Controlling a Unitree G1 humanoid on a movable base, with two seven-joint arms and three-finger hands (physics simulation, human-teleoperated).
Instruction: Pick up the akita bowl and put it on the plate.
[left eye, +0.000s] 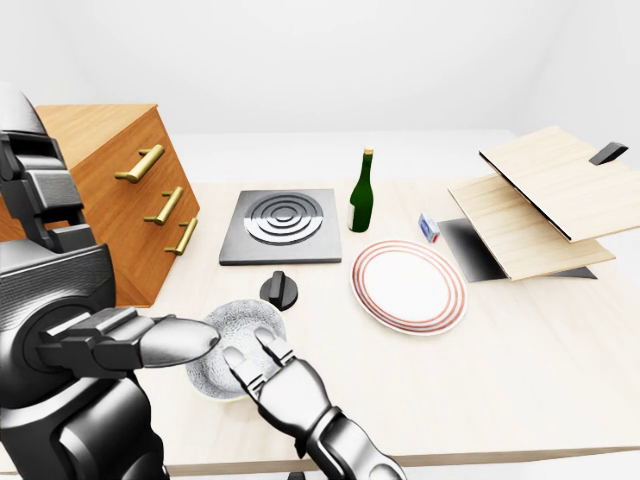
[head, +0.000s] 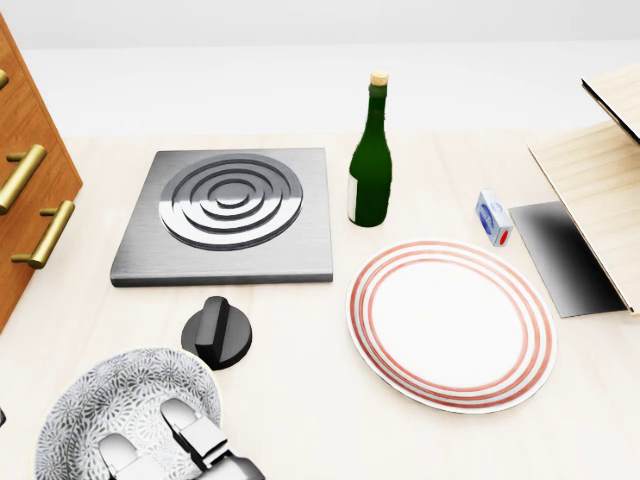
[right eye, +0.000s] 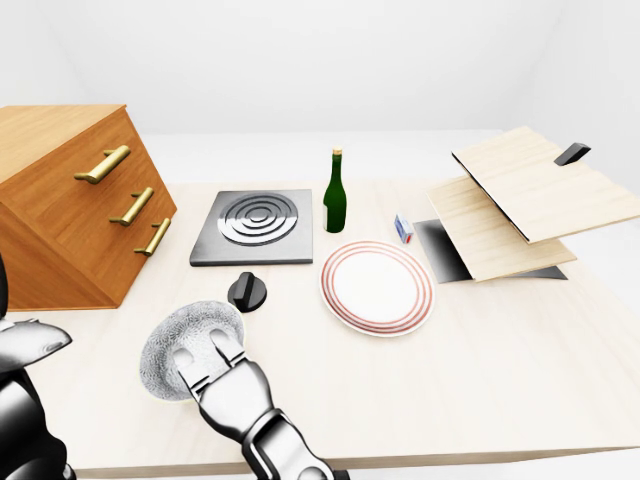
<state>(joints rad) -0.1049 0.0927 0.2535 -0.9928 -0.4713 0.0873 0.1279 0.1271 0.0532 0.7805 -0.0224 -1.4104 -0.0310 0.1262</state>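
The fingers of the right hand lie over the rim of the akita bowl; I cannot tell if they grip it. The left hand is raised beside it. The bowl sits on the surface, left of the plate, by a black knob.

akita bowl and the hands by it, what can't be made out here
- akita bowl: lower rim cut off by the head view's bottom edge.
- right hand: both fingers in view and apart, but grip unclear.
- small blue box: print too small.
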